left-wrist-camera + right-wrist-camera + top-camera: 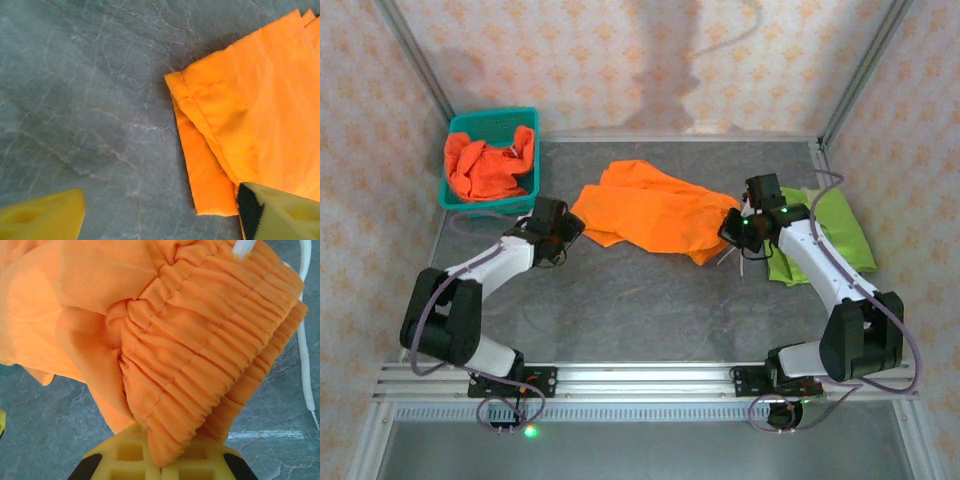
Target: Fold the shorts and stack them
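Observation:
One pair of orange shorts (655, 208) lies spread across the middle of the table. My right gripper (160, 467) is shut on its gathered elastic waistband (210, 350), at the shorts' right end (732, 222); a white drawstring (306, 365) trails beside it. My left gripper (568, 232) is open at the shorts' left end, its yellow fingers (42, 217) apart over bare table with the hemmed leg corner (207, 165) between them, nearer the right finger. The lime green shorts (832, 232) lie flat under the right arm. More orange shorts (488, 165) sit bunched in the basket.
The teal mesh basket (457, 197) stands at the back left corner. Metal frame posts and patterned walls enclose the dark grey table (640, 310). An aluminium rail (640, 378) runs along the near edge by the arm bases.

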Robot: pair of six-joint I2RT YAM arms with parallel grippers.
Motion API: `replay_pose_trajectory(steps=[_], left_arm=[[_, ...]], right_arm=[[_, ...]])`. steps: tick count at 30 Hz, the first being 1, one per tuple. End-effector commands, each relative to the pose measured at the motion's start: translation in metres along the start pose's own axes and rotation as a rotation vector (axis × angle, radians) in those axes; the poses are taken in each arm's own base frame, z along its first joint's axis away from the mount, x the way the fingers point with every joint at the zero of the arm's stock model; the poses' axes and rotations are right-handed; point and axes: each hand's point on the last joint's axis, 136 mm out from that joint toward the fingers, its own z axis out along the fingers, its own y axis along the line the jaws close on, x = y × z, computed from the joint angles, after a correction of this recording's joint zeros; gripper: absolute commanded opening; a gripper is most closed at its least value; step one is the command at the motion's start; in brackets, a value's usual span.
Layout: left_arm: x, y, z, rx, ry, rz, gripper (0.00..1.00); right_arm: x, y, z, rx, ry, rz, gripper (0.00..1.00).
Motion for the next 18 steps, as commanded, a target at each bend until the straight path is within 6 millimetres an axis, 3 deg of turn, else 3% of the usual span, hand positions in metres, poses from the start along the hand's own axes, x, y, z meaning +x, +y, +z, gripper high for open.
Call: replay_pose_trajectory(steps=[1, 9, 18], left_arm=[[-0.014, -0.026, 0.01, 0.068, 0.009, -0.037, 0.73], [-0.018, -0.035, 0.039, 0.051, 0.064, -0.052, 0.67], [-0.025, -0.042, 0.058, 0.008, 0.08, -0.026, 0.56]], right_arm=[[-0.002, 0.001, -0.002, -0.017, -0.019, -0.013, 0.03], [0.003, -0.004, 0.004, -0.01, -0.006, -0.006, 0.03], [0.004, -0.006, 0.006, 0.0, -0.001, -0.017, 0.03]])
